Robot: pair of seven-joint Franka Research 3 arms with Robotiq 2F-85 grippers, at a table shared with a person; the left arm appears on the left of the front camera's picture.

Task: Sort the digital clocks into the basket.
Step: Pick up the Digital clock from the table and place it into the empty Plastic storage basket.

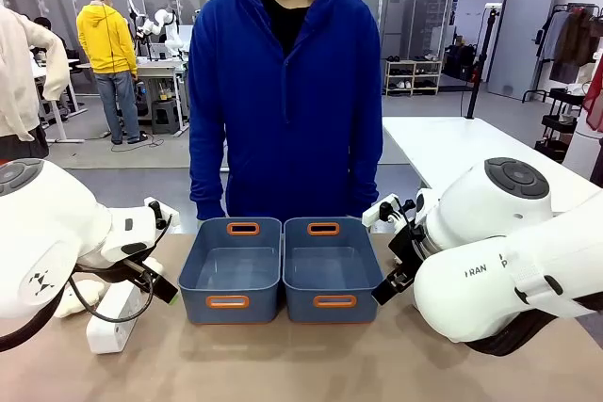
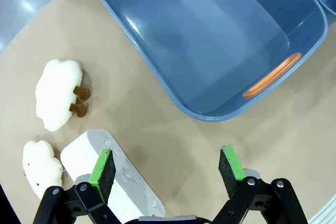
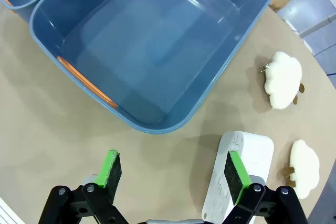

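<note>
Digital clocks [image 2: 131,187] lie outside the basket [image 2: 210,116], so you're at pickup: centre the left gripper [image 2: 165,162] and right gripper [image 3: 176,167], both spread wide and empty, over them.

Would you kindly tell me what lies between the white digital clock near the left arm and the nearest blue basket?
Bare table separates the clock from the basket, per the left wrist view.
</note>
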